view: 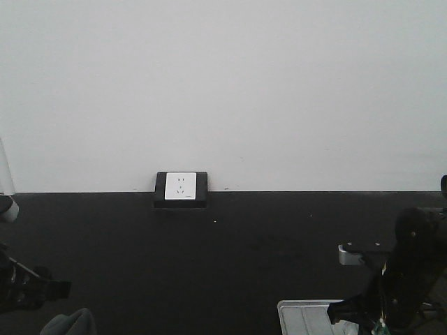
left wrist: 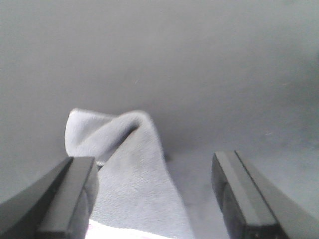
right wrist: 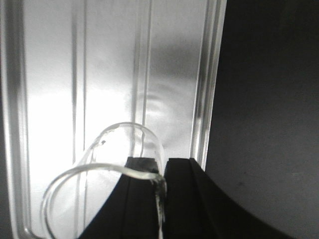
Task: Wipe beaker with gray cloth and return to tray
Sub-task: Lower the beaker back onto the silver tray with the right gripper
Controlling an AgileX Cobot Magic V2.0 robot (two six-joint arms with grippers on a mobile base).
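The right end effector (right wrist: 162,172) is closed on the rim of the beaker (right wrist: 107,174), a clear glass vessel. In the right wrist view its two dark fingers (right wrist: 182,199) sit tight together with the glass wall pinched between them, one finger inside the mouth and the other outside. The beaker's round opening lies to the left of the fingers and its body runs forward from them, over the tray (right wrist: 114,74). The tray, silvery metal with ribbed lines and a raised rim, fills the area ahead and to the left of this end effector; its right rim runs just beyond the fingers, and the dark bench (right wrist: 269,99) lies to their right. Whether the beaker touches the tray floor or hangs above it I cannot tell.

The left end effector (left wrist: 154,199) is open, its two dark fingers (left wrist: 75,199) spread wide apart. The gray cloth (left wrist: 129,169) lies bunched between them, nearer the left finger and touching or just beside it, with a folded peak rising ahead of the fingertips. The other finger stands apart from the fabric.

In the front view the left end effector (view: 52,288) shows dimly at the lower left with a corner of the cloth (view: 68,322) below it, and the right arm covers part of the tray (view: 304,315) at the lower right. A white wall socket (view: 180,186) sits at the back edge of the bench, well apart from both.
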